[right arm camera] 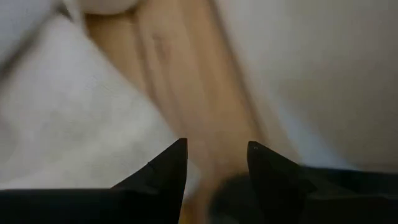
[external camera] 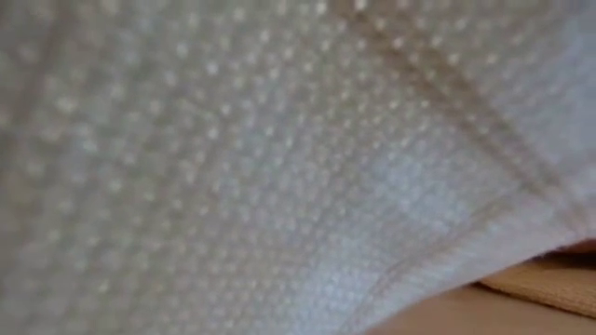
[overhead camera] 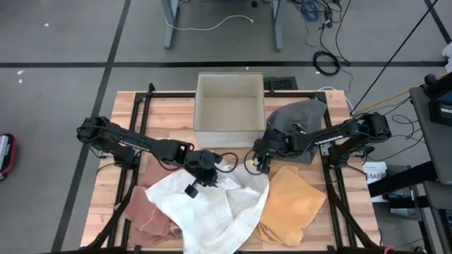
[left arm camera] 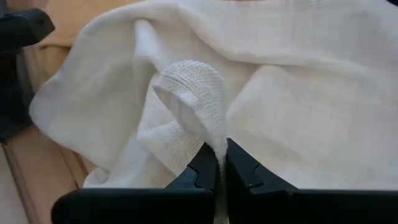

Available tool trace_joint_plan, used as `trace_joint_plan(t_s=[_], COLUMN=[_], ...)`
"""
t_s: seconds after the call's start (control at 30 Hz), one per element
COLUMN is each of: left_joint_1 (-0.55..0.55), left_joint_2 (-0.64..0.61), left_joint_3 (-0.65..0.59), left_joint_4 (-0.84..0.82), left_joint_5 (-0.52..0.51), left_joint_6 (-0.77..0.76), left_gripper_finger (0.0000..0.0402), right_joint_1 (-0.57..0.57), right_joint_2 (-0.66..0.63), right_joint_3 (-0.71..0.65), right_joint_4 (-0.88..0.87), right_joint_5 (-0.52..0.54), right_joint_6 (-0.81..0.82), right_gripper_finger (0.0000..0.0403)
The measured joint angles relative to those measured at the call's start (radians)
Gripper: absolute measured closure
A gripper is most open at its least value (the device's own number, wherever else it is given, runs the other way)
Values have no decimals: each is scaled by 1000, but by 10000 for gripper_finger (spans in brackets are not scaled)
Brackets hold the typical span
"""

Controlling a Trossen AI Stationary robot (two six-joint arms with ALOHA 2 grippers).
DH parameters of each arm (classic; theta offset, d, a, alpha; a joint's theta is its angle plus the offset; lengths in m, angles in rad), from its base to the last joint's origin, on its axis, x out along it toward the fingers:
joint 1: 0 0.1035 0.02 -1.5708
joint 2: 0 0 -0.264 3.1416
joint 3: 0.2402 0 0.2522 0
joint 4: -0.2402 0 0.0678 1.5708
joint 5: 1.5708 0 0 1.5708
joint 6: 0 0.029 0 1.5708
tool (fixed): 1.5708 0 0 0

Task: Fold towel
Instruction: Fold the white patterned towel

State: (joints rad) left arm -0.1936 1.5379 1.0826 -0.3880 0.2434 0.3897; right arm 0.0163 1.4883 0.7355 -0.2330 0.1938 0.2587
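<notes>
Overhead, wooden table [overhead camera: 169, 116] with open box [overhead camera: 228, 106], white towel [overhead camera: 212, 208] crumpled at front, low view perhaps filled by its weave, left gripper [left arm camera: 221, 171] pinching a towel fold, right gripper [right arm camera: 214, 158] parted, empty, above wood.

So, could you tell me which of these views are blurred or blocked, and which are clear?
Low view: almost wholly filled by the white towel lying close against the lens, soft and out of focus. Right wrist view: blurred throughout, only the right gripper with its dark fingers apart reads clearly. Left wrist view: sharp, the left gripper pinching a towel fold. High view: evenly lit, clear.
</notes>
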Motion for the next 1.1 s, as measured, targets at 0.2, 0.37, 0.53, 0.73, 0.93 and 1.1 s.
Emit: trace_joint_plan(t_s=[0.2,0.37,0.53,0.73,0.93,1.1], left_joint_1=[-5,-4,-4,-2,-1,0], left_joint_2=[0,0,0,0,0,-3], left_joint_3=[0,0,0,0,0,0], left_joint_4=[-6,-7,-17,-48,-71,-81], left_joint_5=[-27,-46,-49,-81,-132,-225], left_joint_6=[-6,-6,-11,-11,2,33], left_gripper_finger=[394,394,394,394,394,394], right_joint_1=[-17,-15,-15,21,87,175], right_joint_2=[4,56,94,60,-34,-136], right_joint_3=[-41,-41,-41,-28,72,208], right_joint_4=[127,111,96,77,-57,-266], right_joint_5=[-167,-170,-140,-94,-7,90], right_joint_6=[1,16,11,-68,-101,-105], right_gripper_finger=[248,248,267,390,400,401])
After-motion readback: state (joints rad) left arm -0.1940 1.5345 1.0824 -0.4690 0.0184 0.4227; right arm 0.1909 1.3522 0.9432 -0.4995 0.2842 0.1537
